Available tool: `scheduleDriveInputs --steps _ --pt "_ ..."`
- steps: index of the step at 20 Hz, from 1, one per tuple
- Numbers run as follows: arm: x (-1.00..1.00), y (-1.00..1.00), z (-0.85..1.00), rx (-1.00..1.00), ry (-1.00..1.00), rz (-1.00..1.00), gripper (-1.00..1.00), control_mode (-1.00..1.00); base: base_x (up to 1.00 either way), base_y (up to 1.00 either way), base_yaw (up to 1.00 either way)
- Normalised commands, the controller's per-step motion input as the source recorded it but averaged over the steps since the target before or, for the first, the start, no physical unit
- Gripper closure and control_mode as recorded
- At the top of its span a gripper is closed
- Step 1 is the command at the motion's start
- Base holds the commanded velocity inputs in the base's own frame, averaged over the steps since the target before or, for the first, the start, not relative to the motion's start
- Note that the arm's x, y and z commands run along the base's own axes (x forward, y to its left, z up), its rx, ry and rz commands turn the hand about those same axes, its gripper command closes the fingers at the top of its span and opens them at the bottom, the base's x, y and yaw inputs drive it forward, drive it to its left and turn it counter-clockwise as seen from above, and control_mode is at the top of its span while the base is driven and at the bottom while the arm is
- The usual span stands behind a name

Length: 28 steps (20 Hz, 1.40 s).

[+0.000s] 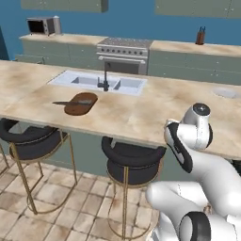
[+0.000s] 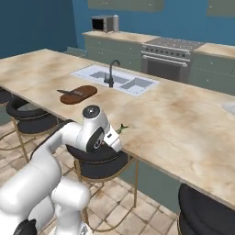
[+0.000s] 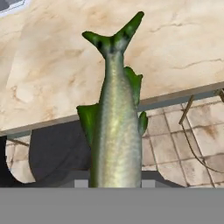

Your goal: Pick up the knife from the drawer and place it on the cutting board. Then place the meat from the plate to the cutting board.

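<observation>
The meat (image 3: 116, 127), a slim greenish-grey fish, hangs lengthwise in my gripper (image 3: 114, 183), which is shut on it. Its forked tail points inward from the front edge of the island counter. In the right base view the tail of the meat (image 2: 122, 127) sticks out past my hand at that edge. The dark oval cutting board (image 1: 81, 104) (image 2: 79, 94) lies far to the left, near the sink. On it rests the knife (image 1: 70, 102) (image 2: 71, 93), its blade reaching past the board's left end. The pale plate (image 1: 226, 92) (image 2: 229, 108) sits at the far right of the counter.
A sink (image 1: 99, 83) with a dark faucet (image 1: 106, 77) is set in the island behind the board. Black stools (image 1: 132, 162) (image 2: 98, 163) stand under the front edge. Stove, microwave (image 1: 43, 26) and knife block (image 1: 201, 36) line the back counter.
</observation>
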Motion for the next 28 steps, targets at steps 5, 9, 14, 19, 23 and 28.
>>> scheduleDriveInputs --steps 5,9,14,19,23,28 --pt "0.00 0.00 0.00 0.00 0.00 0.00 1.00 1.00 0.50 1.00 -0.24" --pt "0.00 0.00 0.00 0.00 0.00 0.00 1.00 1.00 0.28 0.89 -0.36" --pt "0.00 0.00 0.00 0.00 0.00 0.00 1.00 1.00 0.28 0.88 -0.37" --pt "0.00 0.00 0.00 0.00 0.00 0.00 1.00 1.00 0.38 0.96 -0.33" --pt "0.00 0.00 0.00 0.00 0.00 0.00 1.00 1.00 0.49 1.00 -0.31" --pt "0.00 0.00 0.00 0.00 0.00 0.00 1.00 1.00 0.74 0.43 -0.14"
